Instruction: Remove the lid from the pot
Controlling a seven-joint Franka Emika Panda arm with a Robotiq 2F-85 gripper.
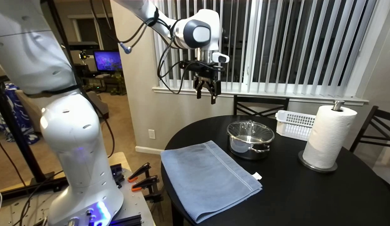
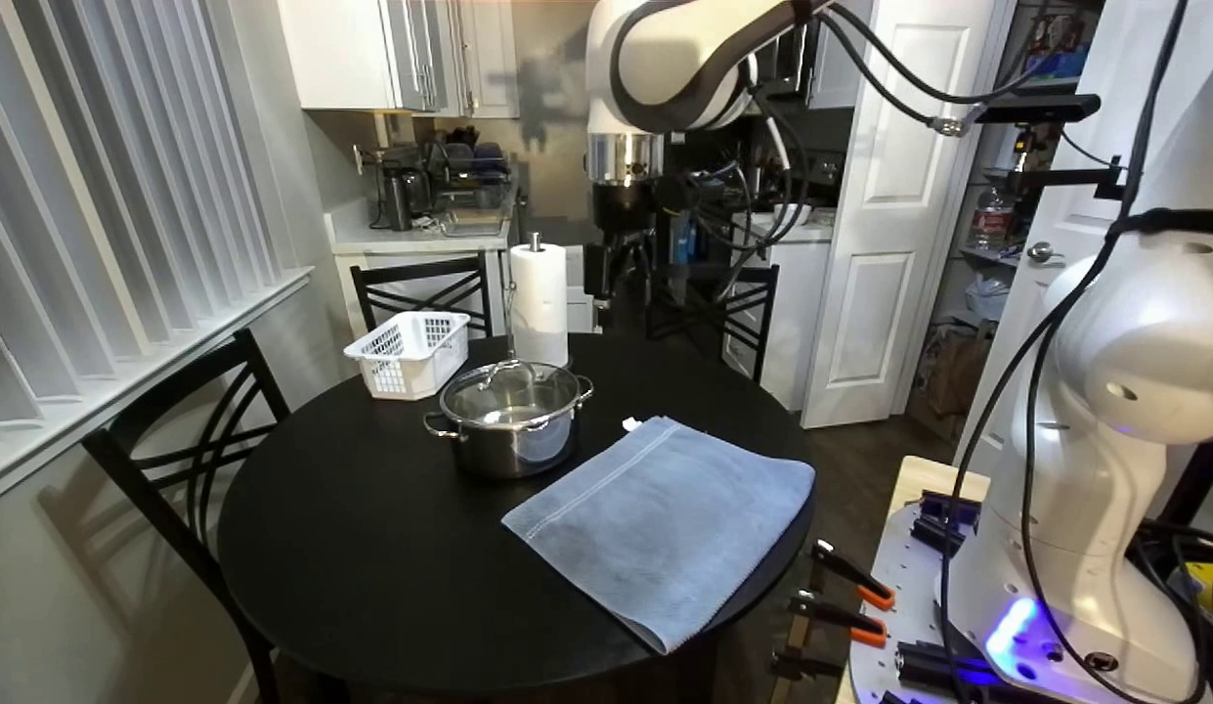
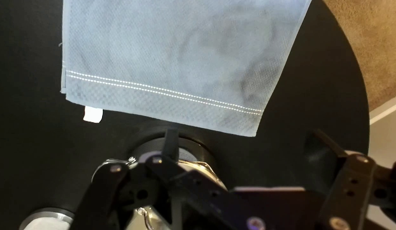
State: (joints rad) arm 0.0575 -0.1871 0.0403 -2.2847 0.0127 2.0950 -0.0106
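The shiny silver pot [image 1: 242, 150] stands on the round black table; it also shows in an exterior view [image 2: 513, 452]. The see-through glass lid [image 1: 245, 131] sits on top of the pot, with its handle upright in the middle; it shows in an exterior view too [image 2: 528, 393]. My gripper [image 1: 206, 98] hangs pointing down, well above the table and apart from the pot and lid. In the wrist view the gripper [image 3: 247, 137] has its fingers spread wide with nothing between them. There, the pot [image 3: 199, 153] is mostly hidden behind one finger.
A folded blue towel [image 1: 210, 179] lies beside the pot on the table [image 1: 295, 194]. A paper towel roll [image 1: 328, 138] on a stand and a white slatted basket [image 1: 295, 125] stand near the pot. Dark chairs [image 2: 205, 469] surround the table. A window with blinds [image 1: 276, 44] is behind.
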